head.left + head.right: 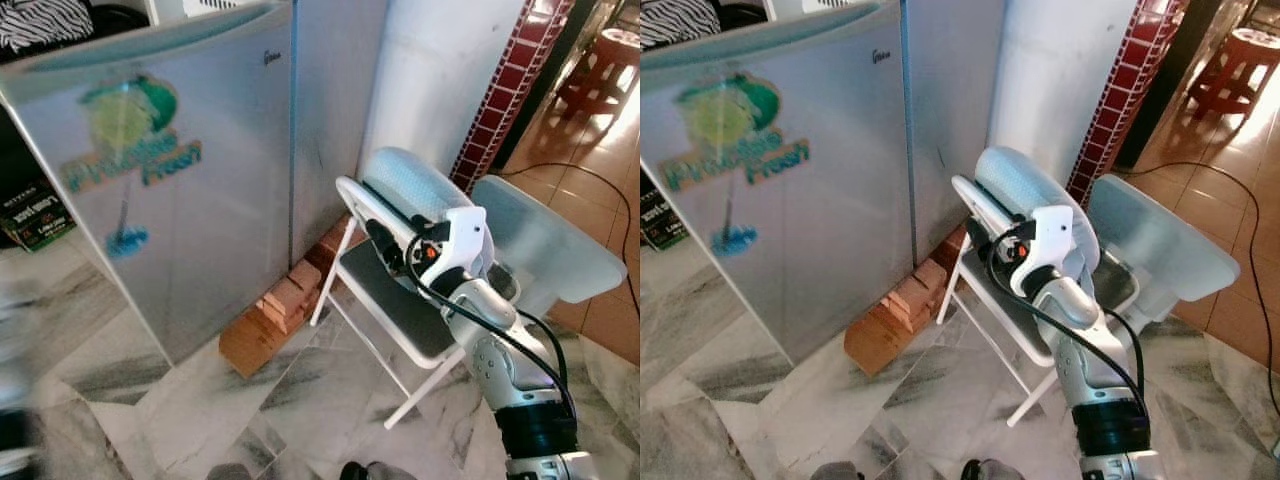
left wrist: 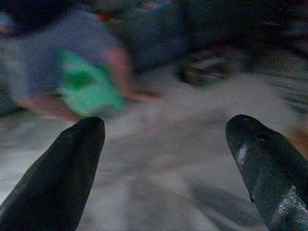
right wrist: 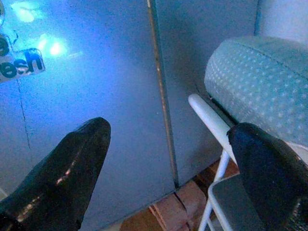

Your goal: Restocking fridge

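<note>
A small silver fridge (image 1: 180, 180) with a green and blue "Fresh" sticker (image 1: 130, 150) stands shut on a stack of bricks (image 1: 275, 315). My right gripper (image 3: 168, 130) is raised in front of it, open and holding nothing. Its fingers (image 3: 72, 163) frame the seam (image 3: 161, 96) between the door's edge and the fridge's side wall. In the eye views its white body (image 1: 385, 245) hangs over a white folding step chair (image 1: 400, 310). My left gripper (image 2: 168, 125) is open too, low over pale marble floor, and that view is blurred.
A light-blue dotted roll (image 1: 415, 185) rests on the chair's back. A translucent plastic tub (image 1: 545, 245) sits at the right, by a red-tiled pillar (image 1: 510, 90). A black cable (image 1: 590, 180) crosses the orange tiles. A dark box (image 1: 35, 215) lies left of the fridge.
</note>
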